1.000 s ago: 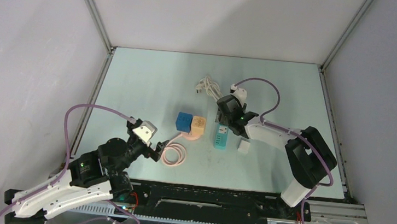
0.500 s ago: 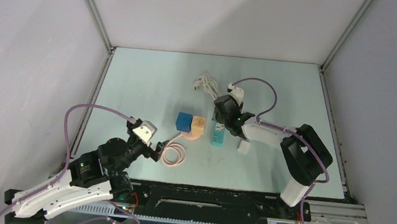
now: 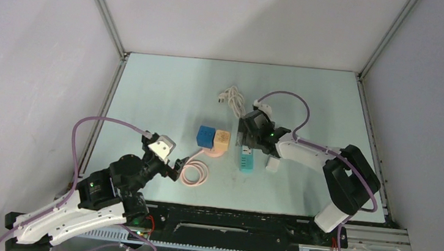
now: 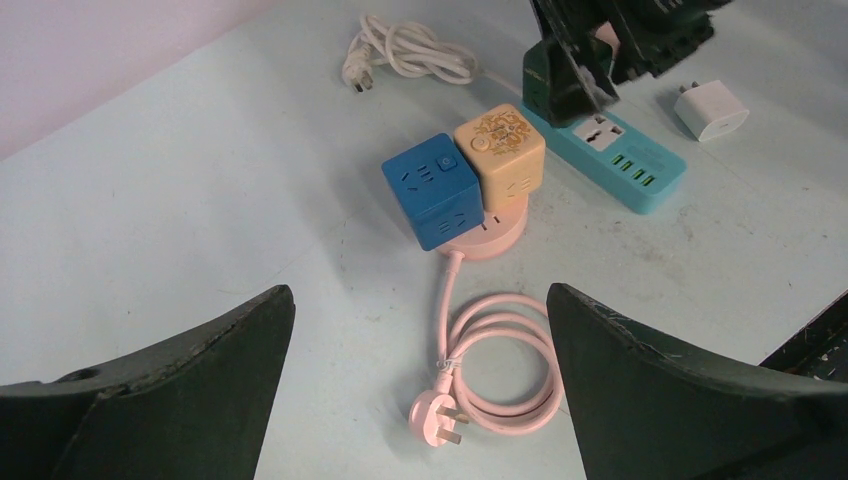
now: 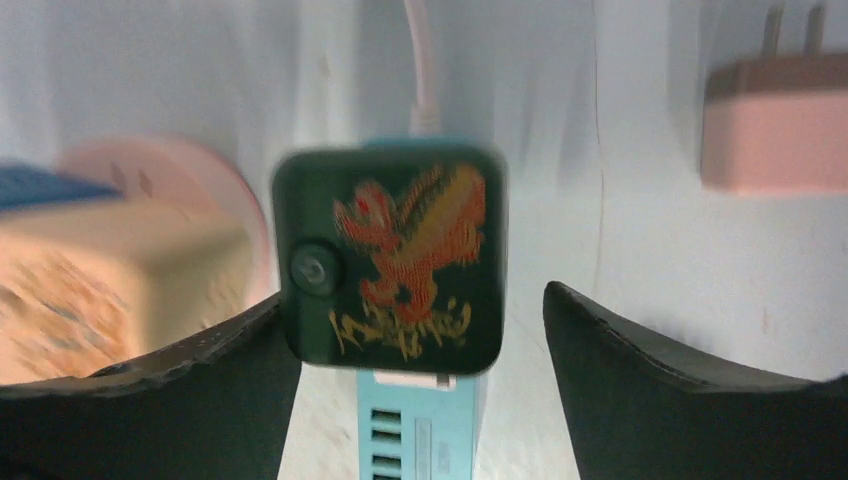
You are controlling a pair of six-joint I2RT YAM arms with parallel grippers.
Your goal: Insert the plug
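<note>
The plug is a dark green cube [image 5: 390, 260] with an orange dragon print. It stands on the far end of the teal power strip [image 5: 420, 425], also seen in the top view [image 3: 246, 158]. My right gripper [image 5: 410, 300] is straight above it, open. Its right finger stands clear of the cube and its left finger sits close against it. In the left wrist view the green cube [image 4: 562, 75] sits on the strip [image 4: 620, 150] under the right gripper. My left gripper [image 4: 420, 300] is open and empty, high over the table.
A blue cube [image 3: 206, 137] and a beige cube [image 3: 222, 139] sit on a pink round base [image 4: 497, 232]. Its pink cord coils to a pink plug [image 4: 436, 422]. A white adapter [image 3: 273, 164] lies right of the strip. A white cable [image 3: 231, 97] lies behind.
My right gripper's jaws have widened off the green cube. The right arm and the teal strip have shifted slightly. The left arm has not moved.
</note>
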